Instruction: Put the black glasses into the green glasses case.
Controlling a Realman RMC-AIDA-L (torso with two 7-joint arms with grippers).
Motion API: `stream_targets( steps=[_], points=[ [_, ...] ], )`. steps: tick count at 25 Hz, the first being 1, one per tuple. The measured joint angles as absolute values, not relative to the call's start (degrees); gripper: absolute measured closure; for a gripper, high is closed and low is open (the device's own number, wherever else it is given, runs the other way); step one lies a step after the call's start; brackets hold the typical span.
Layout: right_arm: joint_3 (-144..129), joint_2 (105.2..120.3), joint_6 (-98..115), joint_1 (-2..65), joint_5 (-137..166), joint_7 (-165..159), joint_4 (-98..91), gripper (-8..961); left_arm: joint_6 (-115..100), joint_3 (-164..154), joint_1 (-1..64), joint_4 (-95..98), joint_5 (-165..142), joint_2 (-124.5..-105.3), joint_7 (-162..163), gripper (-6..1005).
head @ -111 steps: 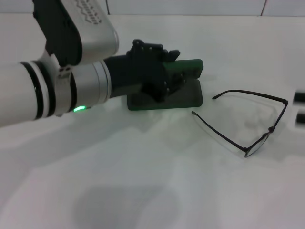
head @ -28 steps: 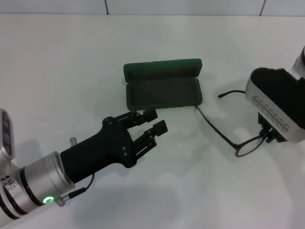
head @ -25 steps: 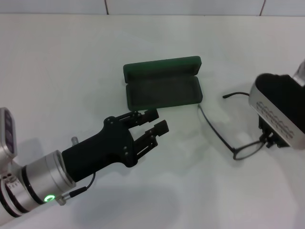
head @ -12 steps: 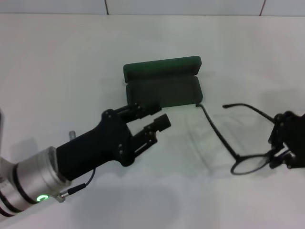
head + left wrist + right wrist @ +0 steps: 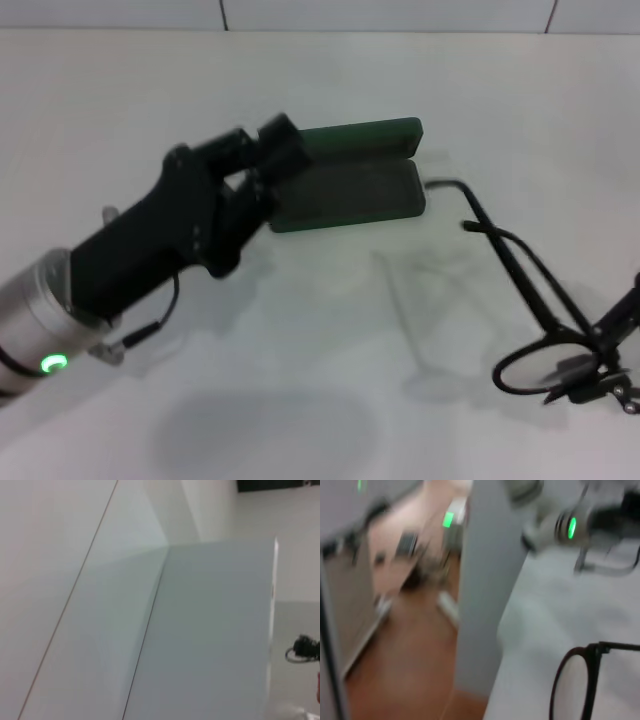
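- The white tabletop [image 5: 330, 380] carries the case; the glasses are lifted above it, as their faint shadow underneath suggests.
- The left claw [image 5: 262, 150], black on a silver arm, hovers at the left end of the case. I cannot tell if its fingers are wide or narrow, and it holds nothing that I can see.
- The dark green rectangular hard glasses case [image 5: 350, 175] lies open, its lid standing up at the back and its grey lined tray empty. So the opening step is done.
- The thin black wire-frame glasses [image 5: 530, 300] are to the right of the case and apart from it, with the temple arms pointing toward it.
- The right claw [image 5: 610, 365] is at the right edge and grips the glasses at the lens end.
- What is left, in my judgement: to fold the temple arms, carry the glasses over the tray, lower them in and release.
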State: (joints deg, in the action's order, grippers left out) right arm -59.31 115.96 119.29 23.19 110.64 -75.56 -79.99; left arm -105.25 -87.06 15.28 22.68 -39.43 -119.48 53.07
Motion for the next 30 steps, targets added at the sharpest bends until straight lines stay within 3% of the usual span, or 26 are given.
stream_targets(
  steps=[4,8,15,22,30],
  points=[
    [-58.5,115.93,118.0,19.3,97.9,-73.6,-74.6,839,-105.6,-84.8,17.4,22.7,-40.0,-118.78,55.4,830],
    [-58.5,115.87,117.0,18.4,90.3,-71.0,-67.6,839,-107.0,-84.6,20.3,22.6,-39.9,-118.23,56.4,875],
    [-59.2,115.46,113.8,21.9,89.4,-68.0,-55.9,839,-108.6,-84.9,23.9,23.0,-40.4,-118.65,56.6,955],
    [-59.5,115.47,112.0,29.8,94.0,-66.4,-45.4,839,-108.7,-85.2,26.0,23.0,-43.6,-119.79,54.9,955],
    [-63.9,115.83,110.9,32.0,94.7,-66.7,-43.2,840,-106.7,-85.3,26.8,21.2,-45.2,-120.12,54.9,955]
  ],
)
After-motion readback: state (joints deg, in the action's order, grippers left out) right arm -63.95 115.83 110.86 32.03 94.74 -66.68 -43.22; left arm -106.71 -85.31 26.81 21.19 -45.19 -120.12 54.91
